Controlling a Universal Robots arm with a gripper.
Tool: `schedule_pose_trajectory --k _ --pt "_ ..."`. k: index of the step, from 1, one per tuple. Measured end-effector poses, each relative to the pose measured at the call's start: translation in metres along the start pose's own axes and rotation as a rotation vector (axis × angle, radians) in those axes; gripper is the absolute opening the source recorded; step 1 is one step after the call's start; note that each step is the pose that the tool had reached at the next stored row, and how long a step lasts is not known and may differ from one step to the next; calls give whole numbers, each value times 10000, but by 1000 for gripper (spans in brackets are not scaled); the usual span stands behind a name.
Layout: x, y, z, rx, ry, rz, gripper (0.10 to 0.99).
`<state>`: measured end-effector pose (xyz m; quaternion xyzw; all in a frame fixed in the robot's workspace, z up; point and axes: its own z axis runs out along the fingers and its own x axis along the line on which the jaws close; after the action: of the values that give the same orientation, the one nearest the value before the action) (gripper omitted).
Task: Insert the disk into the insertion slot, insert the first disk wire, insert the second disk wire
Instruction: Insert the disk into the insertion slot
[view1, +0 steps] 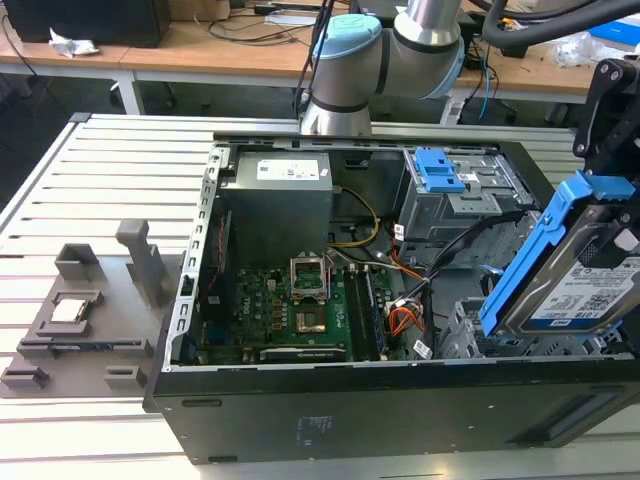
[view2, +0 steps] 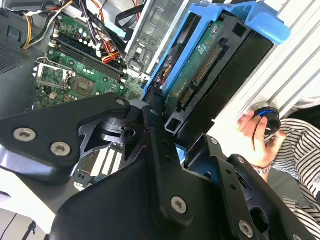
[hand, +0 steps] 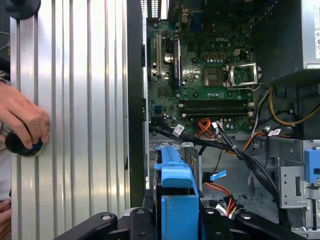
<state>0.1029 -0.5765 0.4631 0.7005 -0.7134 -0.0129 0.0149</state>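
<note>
One end effector is gripping the hard disk in its blue carrier, holding it tilted just above the insertion slot inside the open computer case.

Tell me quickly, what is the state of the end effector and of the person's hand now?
The end effector: closed on the disk.
The hand: resting on a round black knob.
</note>
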Motion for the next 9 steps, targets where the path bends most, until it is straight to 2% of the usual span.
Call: schedule_pose_trajectory --k 9 --pt "0 -2 42 -1 -1 0 365"
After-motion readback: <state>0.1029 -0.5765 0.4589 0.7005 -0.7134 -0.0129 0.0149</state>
